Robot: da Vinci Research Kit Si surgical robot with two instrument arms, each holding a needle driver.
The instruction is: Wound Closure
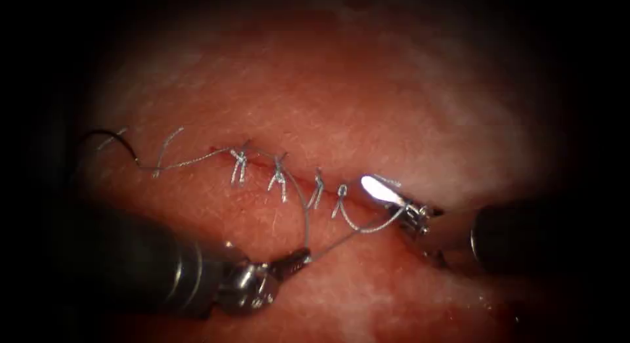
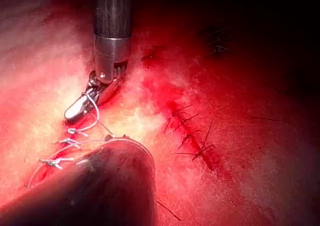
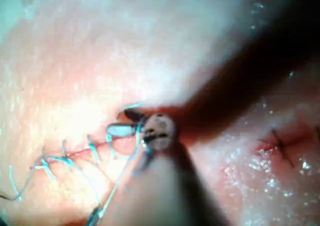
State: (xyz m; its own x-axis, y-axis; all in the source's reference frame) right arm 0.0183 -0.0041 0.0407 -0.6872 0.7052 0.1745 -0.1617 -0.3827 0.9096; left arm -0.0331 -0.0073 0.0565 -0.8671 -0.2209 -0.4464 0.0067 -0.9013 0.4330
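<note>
While the left tool (image 1: 292, 261) pinches the thread (image 1: 307, 218) below the cut (image 1: 262, 169), our right tool (image 1: 384, 192), jaws parted, has thread looped round it. We judge this knot-tying; tightening needs steady opposed tension. The needle (image 1: 121, 143) lies free at the cut's left end.

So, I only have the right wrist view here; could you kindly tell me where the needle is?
Observer: The needle rests on the tissue beyond the left end of the cut; neither tool holds it.
Operator: Thank you. And what does the left arm's tool hold?
Observer: The left tool is shut on the thread below the cut, under the middle stitches.
</note>
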